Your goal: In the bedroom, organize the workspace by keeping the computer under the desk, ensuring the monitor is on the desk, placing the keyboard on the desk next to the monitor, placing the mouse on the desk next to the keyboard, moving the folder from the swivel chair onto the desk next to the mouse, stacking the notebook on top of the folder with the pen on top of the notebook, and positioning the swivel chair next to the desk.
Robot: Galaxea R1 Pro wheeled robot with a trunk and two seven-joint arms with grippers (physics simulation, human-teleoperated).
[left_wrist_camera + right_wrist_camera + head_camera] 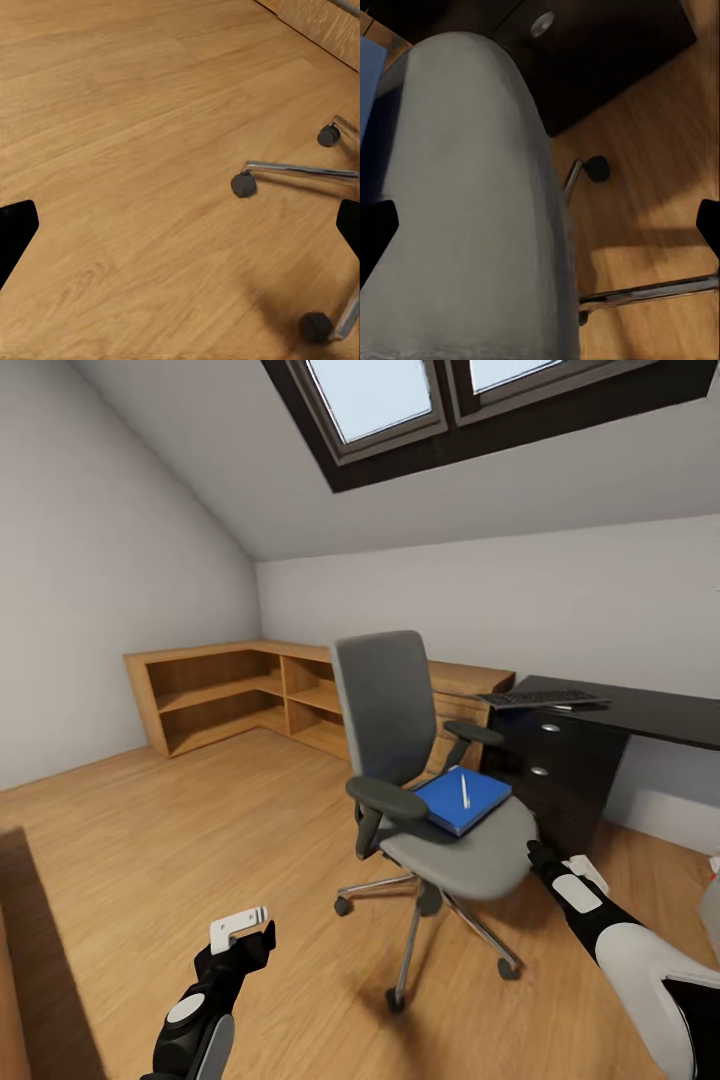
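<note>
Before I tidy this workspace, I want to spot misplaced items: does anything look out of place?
Yes: a blue folder with a pen on top lies on the swivel chair seat, not on the dark desk.

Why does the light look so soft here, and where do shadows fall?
Head view: daylight from the dark-framed skylight leaves a faint shadow under the grey swivel chair. Left wrist view: a blurry dark patch on the wooden floor beside a black caster. Right wrist view: the chair's seat is close and slightly blurred.

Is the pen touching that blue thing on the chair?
Touching. The head view shows the pen lying flat on the blue folder, which rests on the chair seat.
</note>
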